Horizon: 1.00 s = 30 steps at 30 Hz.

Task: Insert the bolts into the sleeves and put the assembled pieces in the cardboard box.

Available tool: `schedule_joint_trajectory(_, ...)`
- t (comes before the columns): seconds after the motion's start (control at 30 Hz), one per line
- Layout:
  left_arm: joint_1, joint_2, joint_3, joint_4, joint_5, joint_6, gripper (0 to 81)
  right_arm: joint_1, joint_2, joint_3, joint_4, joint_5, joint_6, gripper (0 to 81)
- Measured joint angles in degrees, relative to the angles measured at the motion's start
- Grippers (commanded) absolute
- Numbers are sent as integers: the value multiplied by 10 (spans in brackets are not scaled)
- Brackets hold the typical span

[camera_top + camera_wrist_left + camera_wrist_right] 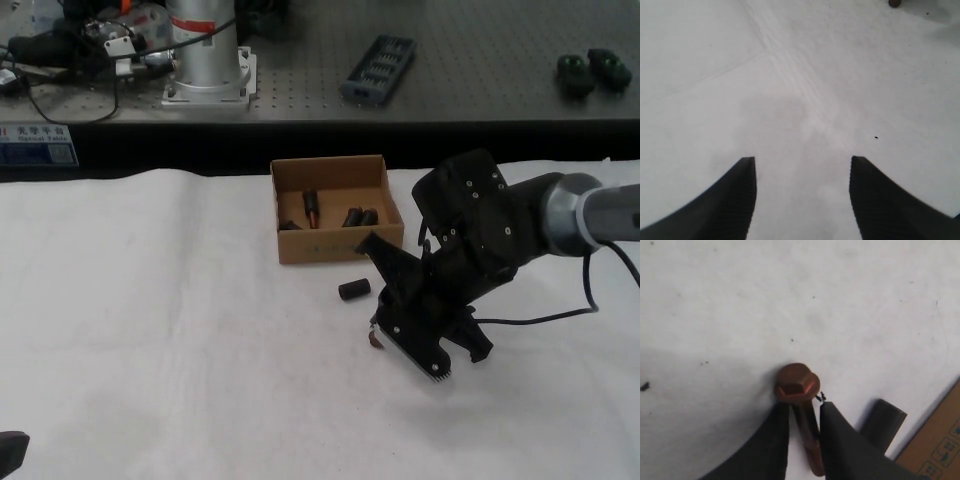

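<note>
My right gripper (805,412) is part open around a copper-coloured bolt (799,385), at its shank, with the hex head sticking out past the fingertips, close over the white cloth. In the high view that gripper (378,335) sits just in front of the cardboard box (340,242), the bolt (376,341) at its tip. A black sleeve (354,290) lies loose on the cloth between the gripper and the box, and the sleeve (885,422) lies beside the fingers. Several dark pieces lie inside the box. My left gripper (802,172) is open over bare cloth.
White cloth (150,330) covers the bench in front. Behind it is a perforated metal table with a metal post base (208,60), a black tray (378,68), cables and two dark green parts (594,72). A corner of the box (940,450) lies near my right gripper.
</note>
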Motion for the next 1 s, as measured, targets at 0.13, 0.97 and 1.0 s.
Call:
schedule_joint_trajectory(0.13, 0, 0, 0, -3, 0, 0, 407, 0, 0, -1, 3, 0, -1, 101)
schedule_joint_trajectory(0.97, 0, 0, 0, -13, 0, -22, 407, 49, -37, 1, 38, 88, 227, 29)
schedule_joint_trajectory(1.0, 0, 0, 0, -13, 0, -33, 407, 53, -48, 1, 39, 88, 271, 29)
